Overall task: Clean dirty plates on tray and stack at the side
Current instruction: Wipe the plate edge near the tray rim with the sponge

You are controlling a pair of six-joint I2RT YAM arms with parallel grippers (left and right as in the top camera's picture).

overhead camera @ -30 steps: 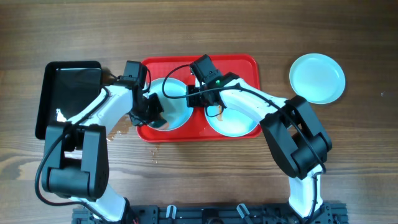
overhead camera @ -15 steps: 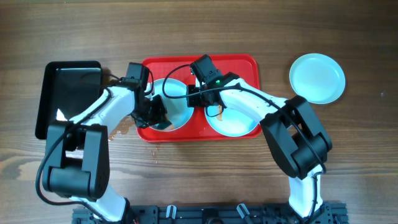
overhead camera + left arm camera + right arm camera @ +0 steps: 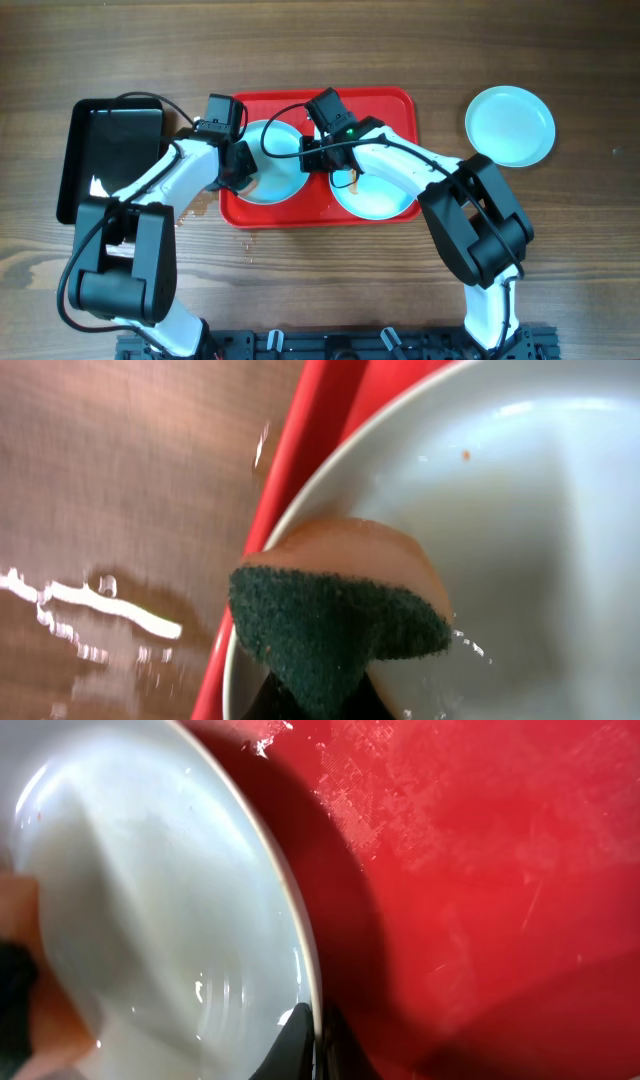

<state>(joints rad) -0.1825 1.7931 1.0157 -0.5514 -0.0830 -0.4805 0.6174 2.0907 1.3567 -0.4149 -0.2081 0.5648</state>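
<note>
On the red tray lie two pale plates. My left gripper is shut on a green-and-orange sponge, which presses on the left edge of the left plate. In the left wrist view that plate is wet, with a tiny orange speck. My right gripper is shut on the same plate's right rim, one finger inside and one outside. The right plate carries an orange-brown smear near its left edge. A third plate rests on the table to the right of the tray.
A glossy black tray lies left of the red one. Water streaks wet the wooden table beside the red tray's left rim. Both arms reach over the red tray's left half.
The left gripper has carried the sponge from the plate's near-left part toward its far-left edge. The right gripper has stayed on the rim.
</note>
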